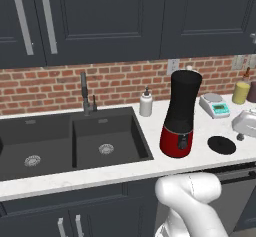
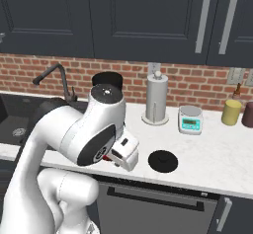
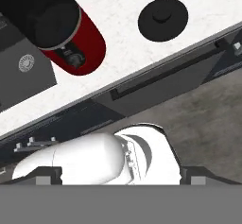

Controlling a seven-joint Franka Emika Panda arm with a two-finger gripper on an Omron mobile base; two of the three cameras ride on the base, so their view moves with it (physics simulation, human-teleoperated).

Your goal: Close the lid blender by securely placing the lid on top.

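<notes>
The tool hangs out in front of the counter's front edge, looking down past the cabinet fronts. Its two tips stand far apart at the bottom of the hand view with nothing between them, so it is released and empty.

The lid, a flat black disc with a small raised knob at its middle, lies on the white counter close to the front edge. It sits to the right of the blender and apart from it. The blender stands upright between the sink and the lid, and its black jar is open at the top.

The step in hand looks like the reach for the lid. I would bring the tool straight above the disc, centre it over the knob, and come down vertically. A disc lying flat offers little else to pinch.

A level grip matters. A tilted lid would probably catch on the jar rim rather than seat. The blender is tall and narrow, so an approach from above should avoid tipping it.
</notes>
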